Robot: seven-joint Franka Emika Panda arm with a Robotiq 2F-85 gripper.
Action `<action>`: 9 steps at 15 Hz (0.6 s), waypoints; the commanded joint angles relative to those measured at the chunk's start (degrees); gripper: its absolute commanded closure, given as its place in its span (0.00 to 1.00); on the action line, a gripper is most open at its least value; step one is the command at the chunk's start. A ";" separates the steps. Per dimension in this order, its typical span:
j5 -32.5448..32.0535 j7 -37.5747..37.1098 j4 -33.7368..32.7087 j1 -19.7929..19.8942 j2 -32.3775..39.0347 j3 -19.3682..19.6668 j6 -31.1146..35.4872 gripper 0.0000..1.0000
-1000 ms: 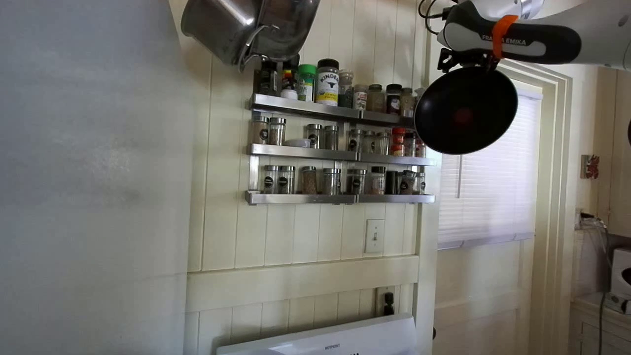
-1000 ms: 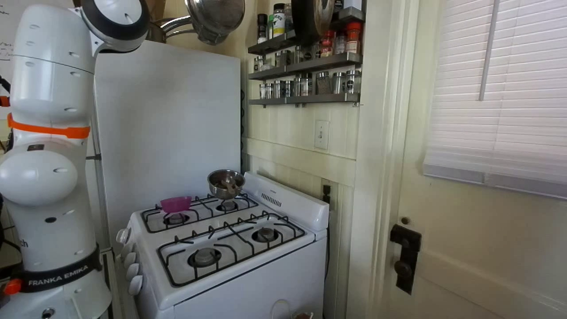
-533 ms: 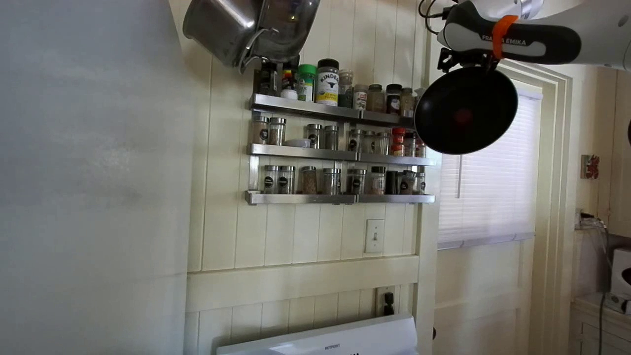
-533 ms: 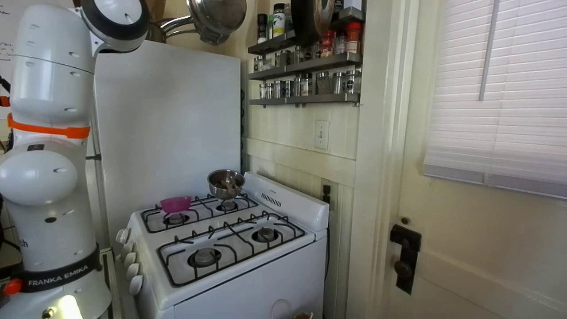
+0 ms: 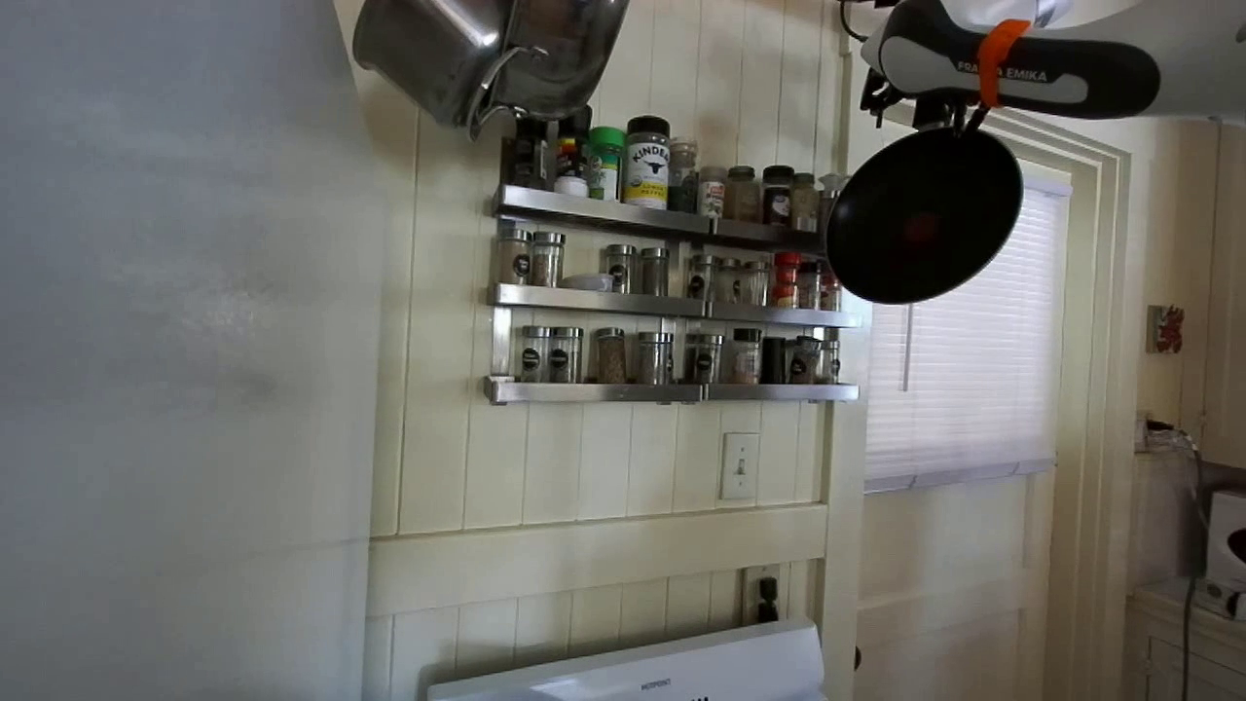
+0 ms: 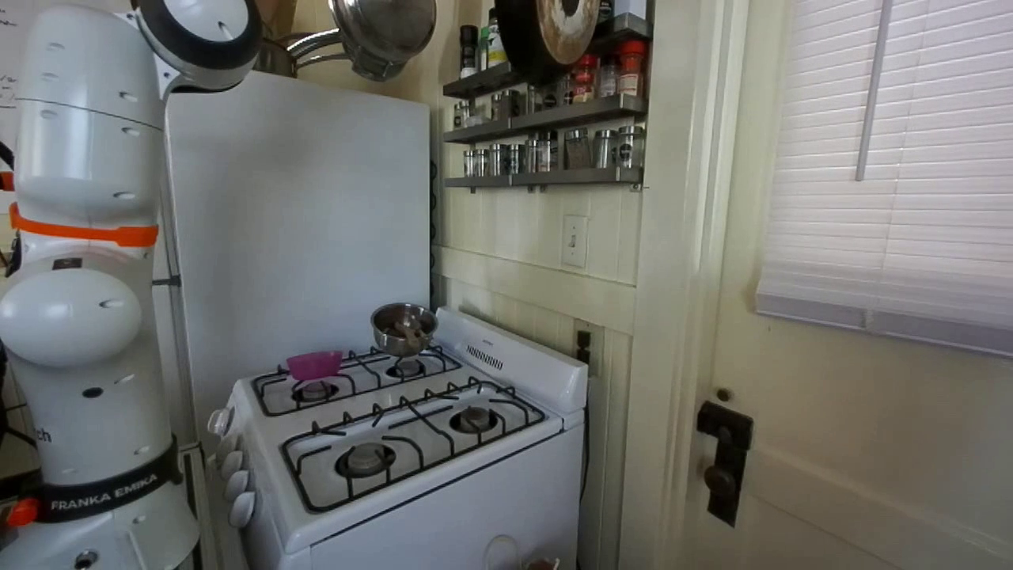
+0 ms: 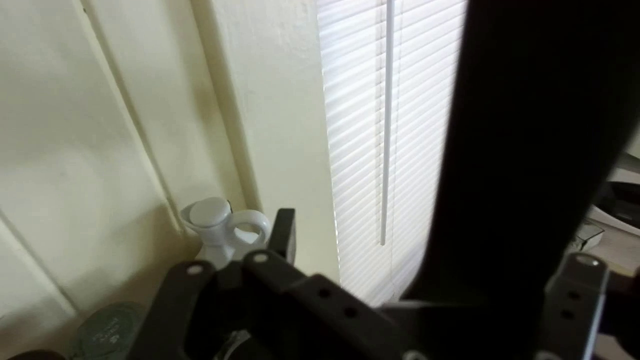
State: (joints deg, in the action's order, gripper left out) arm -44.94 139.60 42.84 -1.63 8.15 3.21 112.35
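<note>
Hanging just below the hand [image 5: 924,114], the frying pan [image 5: 925,216] turns its dark inside toward the camera in an exterior view. The line that counts is up and down: in the wrist view what is probably its handle [image 7: 515,150] — a broad black shape, too dark to be sure — runs steeply upward across the gap between the fingers [image 7: 284,235], leaning right toward the top and lying nearer the finger on the right of that view. The hand stands spread wide; the window blind [image 7: 357,125] shows between its other finger and the black shape, so nothing looks clamped, though contact on the far side is hidden. A white jug [image 7: 216,232] sits behind that clear finger. Since half a second ago, hand and pan have shifted slightly up where both show, and in an exterior view more of the worn underside [image 6: 566,36] has come into sight — the pink bowl [image 6: 314,365] stays put.
</note>
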 commanded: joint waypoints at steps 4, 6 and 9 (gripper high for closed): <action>-8.34 -9.11 1.47 -2.24 -1.47 0.56 -0.22 0.00; -13.80 -13.56 2.43 -3.49 -2.21 0.47 -1.03 0.00; -18.53 -16.56 5.54 -4.77 -4.20 -0.22 0.21 0.00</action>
State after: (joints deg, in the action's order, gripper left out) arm -58.84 126.34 44.03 -4.52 7.60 3.31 112.18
